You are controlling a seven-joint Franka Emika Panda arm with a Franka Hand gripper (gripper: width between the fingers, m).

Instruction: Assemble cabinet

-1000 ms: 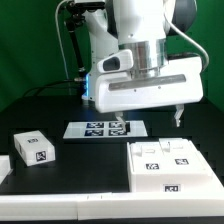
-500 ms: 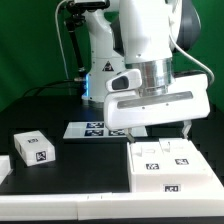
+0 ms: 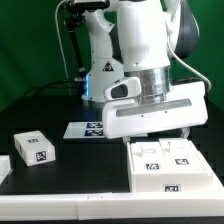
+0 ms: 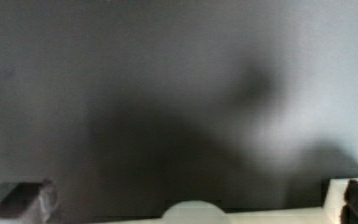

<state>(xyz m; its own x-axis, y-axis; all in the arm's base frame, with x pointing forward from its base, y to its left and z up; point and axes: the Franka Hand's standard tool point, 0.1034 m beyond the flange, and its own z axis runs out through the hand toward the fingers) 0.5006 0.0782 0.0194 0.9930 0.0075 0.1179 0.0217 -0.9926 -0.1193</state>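
Note:
The large white cabinet box (image 3: pixel 170 165) lies at the front on the exterior view's right, with marker tags on its top and front. A smaller white tagged block (image 3: pixel 33 147) lies at the exterior view's left, and another white piece (image 3: pixel 3 166) shows at the left edge. My gripper (image 3: pixel 157 133) hangs just behind the far edge of the box, open and empty. In the wrist view the gripper (image 4: pixel 185 200) has its fingertips (image 4: pixel 16 200) wide apart over blurred dark table, with a rounded white shape (image 4: pixel 194 212) at the picture's edge.
The marker board (image 3: pixel 92 127) lies behind the gripper, partly hidden by it. The robot base and cables (image 3: pixel 95 50) stand at the back. A white strip (image 3: pixel 60 207) runs along the table's front edge.
The gripper has come almost straight down, to just behind the far edge of the cabinet box. The parts have not moved.

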